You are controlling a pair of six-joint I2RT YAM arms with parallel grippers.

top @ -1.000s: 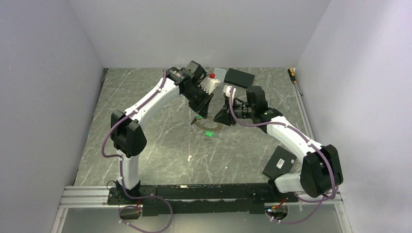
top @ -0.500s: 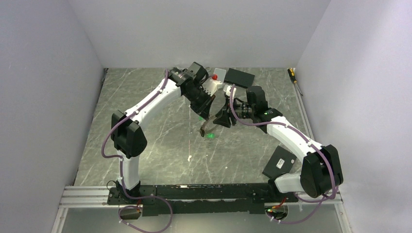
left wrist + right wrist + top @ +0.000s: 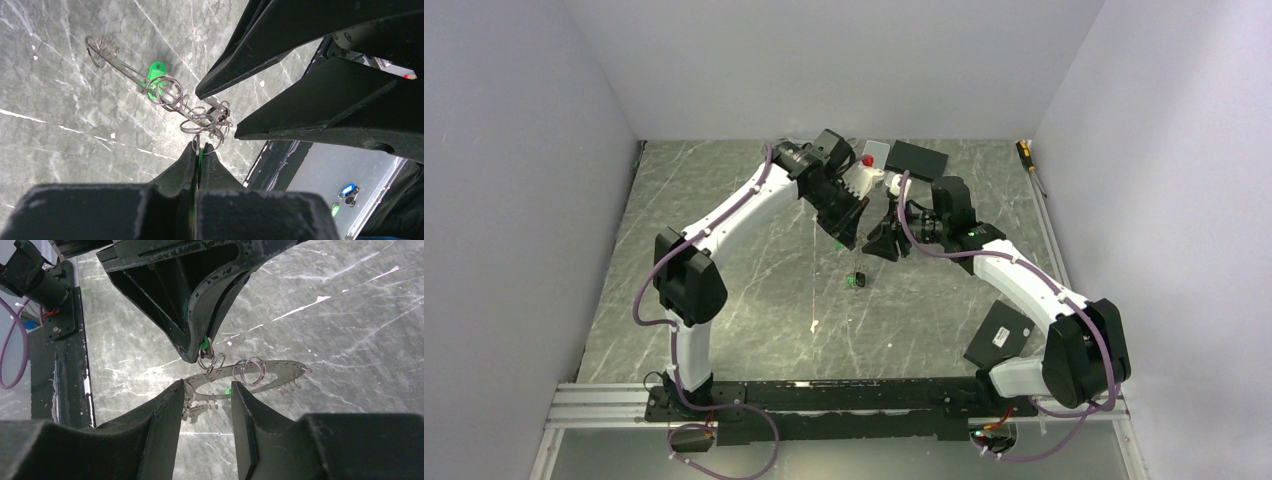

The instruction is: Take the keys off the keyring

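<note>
Keyring [image 3: 270, 371]: flat grey metal strip strung with wire split rings, hanging above the middle of the tabletop [image 3: 724, 300].
Left gripper [image 3: 198, 150]: closed on the head of a green key [image 3: 204, 344], whose ring links to the strip.
Right gripper [image 3: 207, 385]: jaws apart, with one end of the strip between them; its fingers fill much of the left wrist view.
Second green key [image 3: 857, 279]: still hanging from the strip.
Far edge: black box [image 3: 916, 157], white unit with red knob [image 3: 865, 160].
Far right corner: screwdriver [image 3: 1026, 152].

- a grey marbled table [image 3: 724, 300]
- a second green key [image 3: 856, 280] hanging from the keyring above its middle
- a black box [image 3: 916, 158] and a white device [image 3: 871, 165] with a red knob at the far edge
- a screwdriver [image 3: 1027, 153] in the far right corner
</note>
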